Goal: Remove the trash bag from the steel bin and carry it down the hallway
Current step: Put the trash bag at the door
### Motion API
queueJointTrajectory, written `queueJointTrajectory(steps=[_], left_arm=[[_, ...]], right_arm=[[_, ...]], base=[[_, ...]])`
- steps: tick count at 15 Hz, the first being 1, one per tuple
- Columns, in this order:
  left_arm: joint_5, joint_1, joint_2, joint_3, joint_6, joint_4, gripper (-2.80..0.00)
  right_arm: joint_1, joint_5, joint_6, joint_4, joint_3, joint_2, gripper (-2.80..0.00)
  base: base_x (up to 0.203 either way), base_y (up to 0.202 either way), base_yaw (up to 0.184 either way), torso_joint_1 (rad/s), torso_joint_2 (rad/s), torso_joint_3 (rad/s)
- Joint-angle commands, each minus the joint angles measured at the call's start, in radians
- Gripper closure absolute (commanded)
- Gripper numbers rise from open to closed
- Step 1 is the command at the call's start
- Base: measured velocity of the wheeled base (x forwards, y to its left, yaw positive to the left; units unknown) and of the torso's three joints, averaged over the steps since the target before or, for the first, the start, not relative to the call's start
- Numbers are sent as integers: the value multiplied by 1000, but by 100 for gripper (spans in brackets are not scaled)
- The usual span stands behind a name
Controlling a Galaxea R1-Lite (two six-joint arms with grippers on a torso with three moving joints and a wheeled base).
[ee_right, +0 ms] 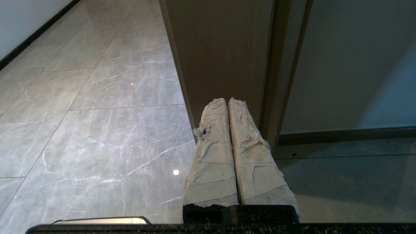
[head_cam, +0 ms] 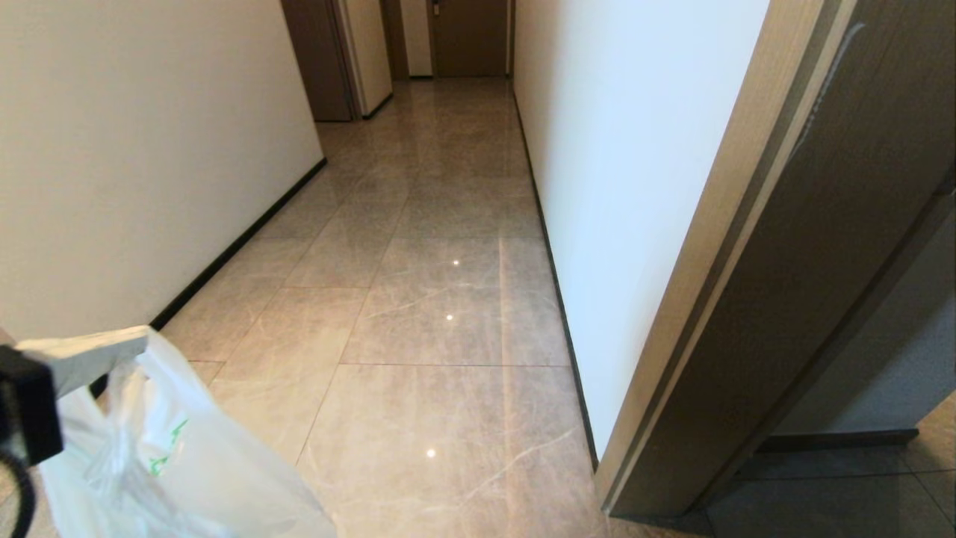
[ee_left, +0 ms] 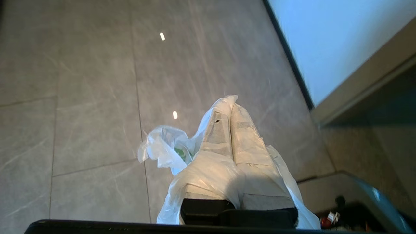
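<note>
The hallway (head_cam: 441,224) runs toward twelve o'clock, with a door frame (head_cam: 717,299) at three. At your seven, the left gripper (ee_left: 231,112) pinches the trash bag (head_cam: 179,463) by its gathered top so it hangs free for carrying. The right gripper (ee_right: 227,104) is pressed together, empty.

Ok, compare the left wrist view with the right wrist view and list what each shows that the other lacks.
Only the left wrist view shows the trash bag, white with green print, pinched between the shut fingers of the left gripper, its plastic draped over them. Only the right wrist view shows the right gripper, shut and empty, pointing at the brown door frame. Both show the glossy beige floor tiles of the hallway and a black baseboard under a pale wall.
</note>
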Motion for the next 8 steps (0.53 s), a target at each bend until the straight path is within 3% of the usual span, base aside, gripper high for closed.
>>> queueJointTrajectory(steps=[1, 5, 8], left_arm=[[-6, -36, 317, -107, 25, 11, 0], [-10, -146, 639, -296, 67, 26, 0], [-7, -185, 810, -348, 69, 24, 0]], right_arm=[[-1, 0, 1, 1, -1, -2, 0], [-1, 0, 1, -1, -1, -2, 0], [-1, 0, 1, 1, -1, -2, 0]], base=[[0, 0, 0, 0, 0, 0], [0, 0, 0, 0, 0, 0], [0, 0, 0, 0, 0, 0]])
